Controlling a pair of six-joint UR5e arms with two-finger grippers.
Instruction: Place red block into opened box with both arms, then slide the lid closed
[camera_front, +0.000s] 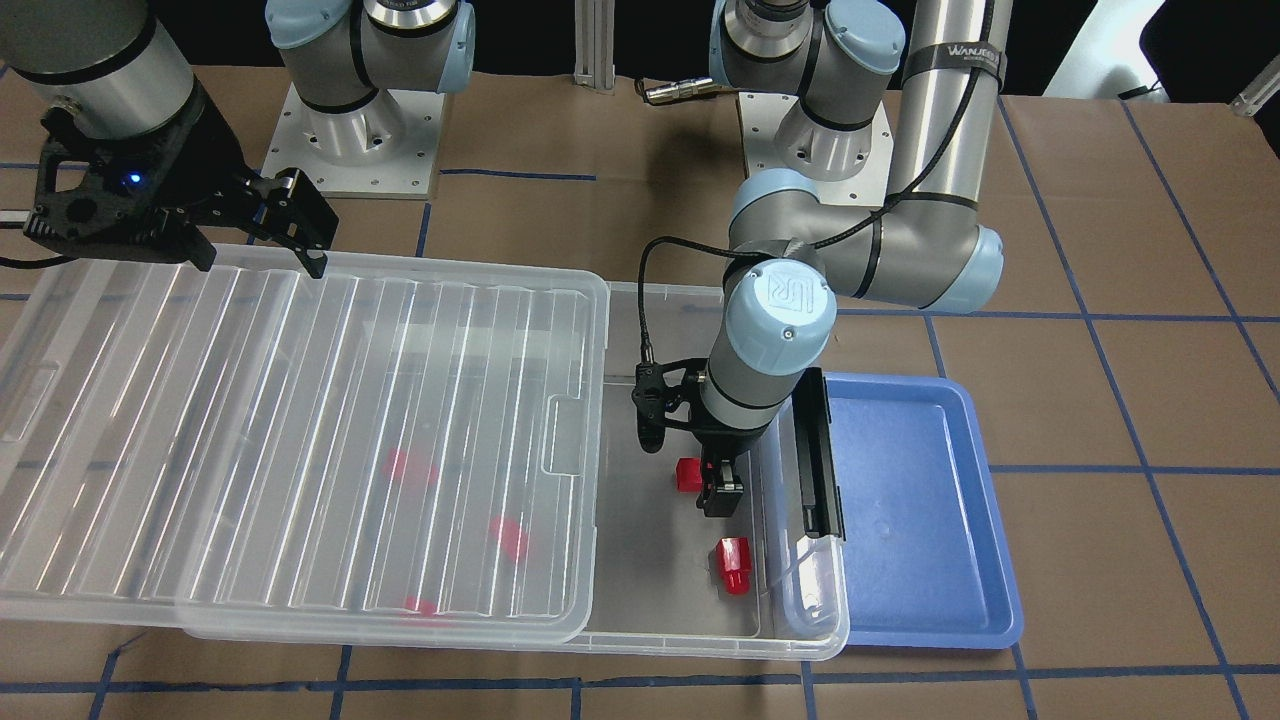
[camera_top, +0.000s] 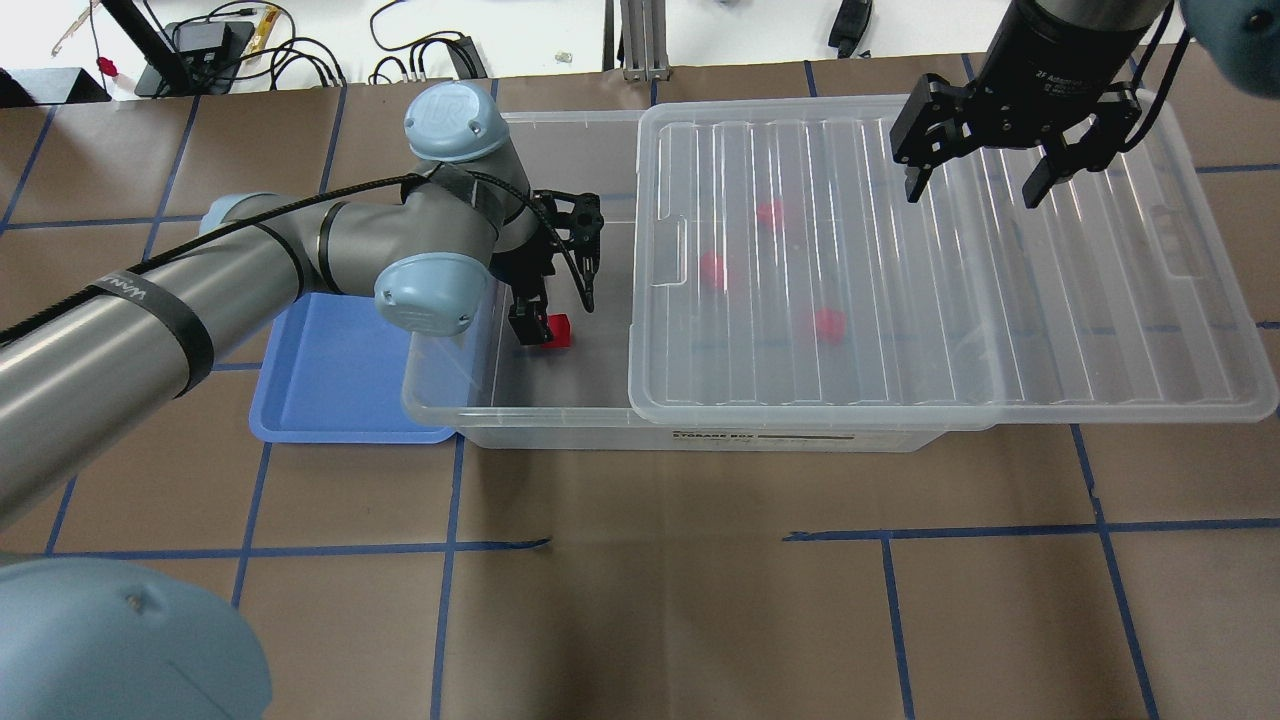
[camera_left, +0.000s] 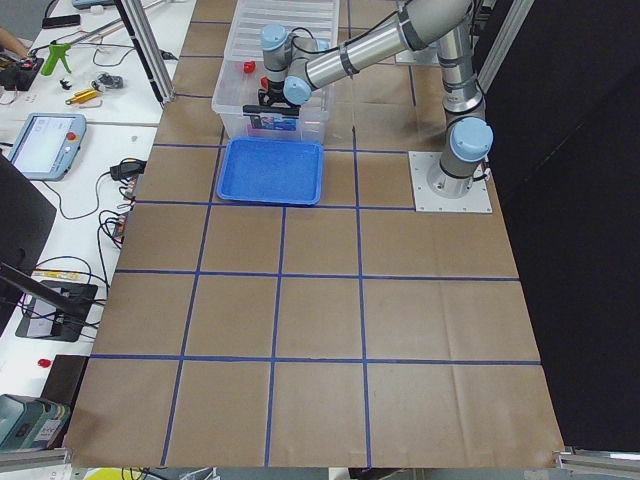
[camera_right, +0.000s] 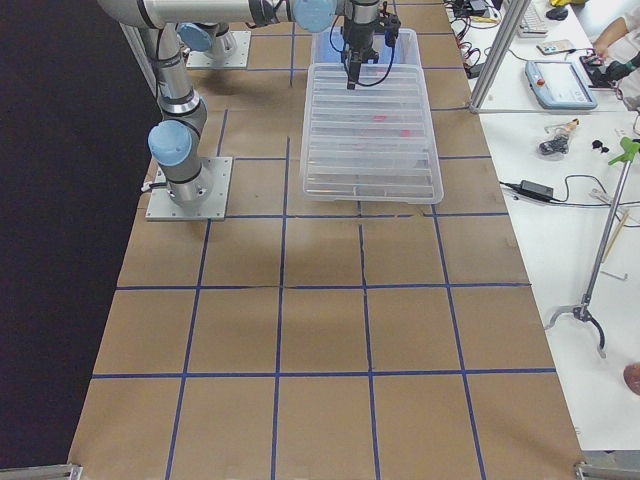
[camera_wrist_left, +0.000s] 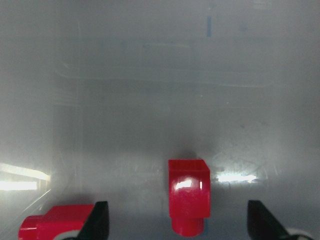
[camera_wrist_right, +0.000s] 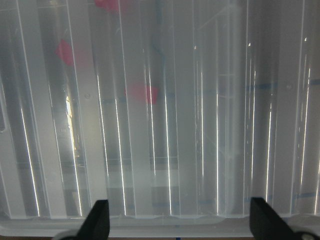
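Observation:
The clear box (camera_top: 520, 425) has its ribbed lid (camera_top: 950, 300) slid toward my right, leaving the left end uncovered. My left gripper (camera_top: 530, 330) reaches down into that end and is open. In the left wrist view a red block (camera_wrist_left: 188, 195) lies on the box floor between the open fingers, just ahead of the tips. A second red block (camera_wrist_left: 55, 222) lies beside it. The front view shows both blocks (camera_front: 688, 475) (camera_front: 735, 565) by the left gripper (camera_front: 722, 500). Three more red blocks (camera_top: 712, 268) show blurred under the lid. My right gripper (camera_top: 972, 197) hovers open above the lid, holding nothing.
A blue tray (camera_top: 330, 380) sits against the box's left end, beside the black latch bar (camera_front: 820, 450). The lid overhangs the box at the right end. Brown paper with blue tape lines covers the table. The arm bases (camera_front: 350, 150) stand behind the box.

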